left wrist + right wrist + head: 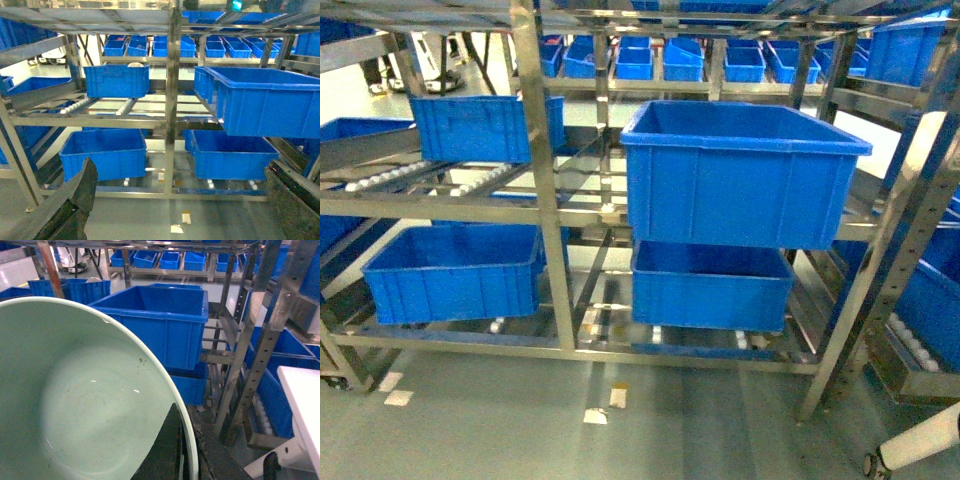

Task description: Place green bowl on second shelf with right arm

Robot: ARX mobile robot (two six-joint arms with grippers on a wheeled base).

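The green bowl (85,400) fills the right wrist view, its rim pinched in the right tool (182,452), which is clenched on it short of the steel rack (545,200). The left tool (175,210) hangs released, gripping nothing. Judged step: carry phase, with the bowl not yet placed; next the right arm must reach the second shelf (470,205), clearing the large blue bin (740,170) and finding bare roller track.
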